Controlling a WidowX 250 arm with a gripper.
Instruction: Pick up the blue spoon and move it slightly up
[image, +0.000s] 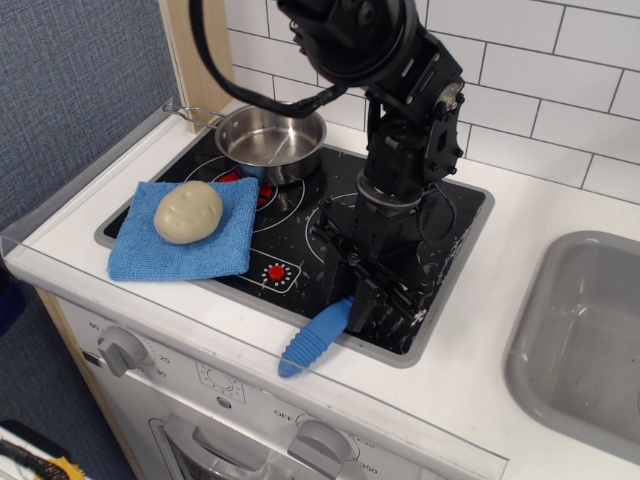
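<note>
The blue spoon (312, 340) lies at the front edge of the black stovetop (445, 215). Its ribbed blue handle points down-left over the white counter edge. Its bowl is hidden under the arm. My black gripper (362, 308) is down on the stovetop at the handle's upper end, and its dark fingers appear closed on the spoon there. The spoon still rests low on the surface.
A steel pot (271, 137) stands on the back left burner. A blue cloth (225, 245) with a beige potato-like ball (187, 211) lies at the left. A grey sink (590, 330) is at the right. The tiled wall is behind.
</note>
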